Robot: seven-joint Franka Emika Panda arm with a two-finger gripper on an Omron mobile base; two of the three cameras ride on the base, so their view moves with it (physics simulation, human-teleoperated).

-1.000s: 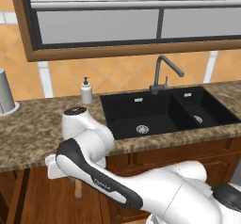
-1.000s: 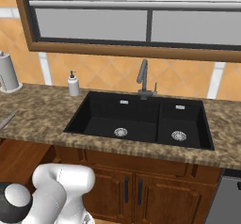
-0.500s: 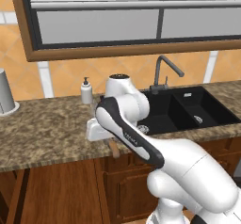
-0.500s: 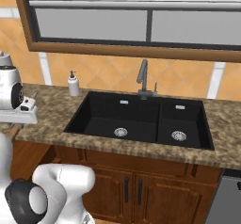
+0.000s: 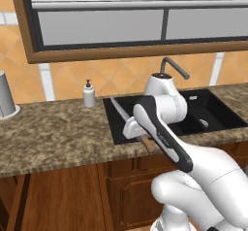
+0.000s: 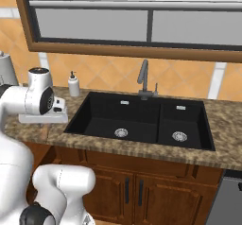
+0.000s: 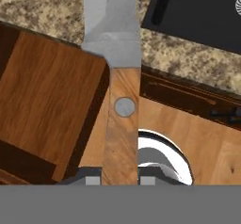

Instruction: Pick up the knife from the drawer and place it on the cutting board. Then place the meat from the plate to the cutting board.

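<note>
Left of the fingers, the open drawer shows its plain wooden floor. Dead centre, the fingers are clamped on the knife, gripping its wooden handle; the grey blade reaches out ahead over the speckled worktop. Right of the blade, the black sink.

You get even, soft rendered light, sharp focus throughout, no glare; faint shadows darken the sink basin.
</note>
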